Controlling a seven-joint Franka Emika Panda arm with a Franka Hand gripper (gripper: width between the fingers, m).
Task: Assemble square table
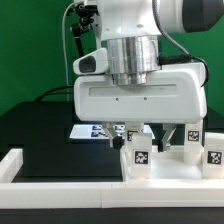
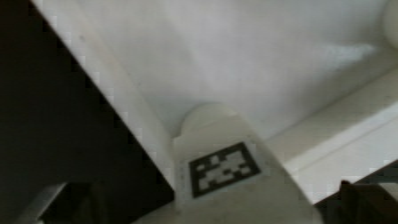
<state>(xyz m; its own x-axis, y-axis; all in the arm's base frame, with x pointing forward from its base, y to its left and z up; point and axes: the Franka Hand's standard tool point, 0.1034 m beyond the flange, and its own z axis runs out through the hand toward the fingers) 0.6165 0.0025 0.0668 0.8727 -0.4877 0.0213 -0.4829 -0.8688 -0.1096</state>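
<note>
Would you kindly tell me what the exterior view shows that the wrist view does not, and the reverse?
Only the exterior view shows the arm's white housing, the L-shaped wall piece and four tagged legs standing together. Only the wrist view shows one leg's rounded end pressed close against the table top. Both show a tagged white leg and the open fingers.

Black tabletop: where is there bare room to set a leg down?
Bare black tabletop on the exterior view's left, between the green backdrop and the white wall piece. Crowded under the open gripper: tagged legs cluster there.
</note>
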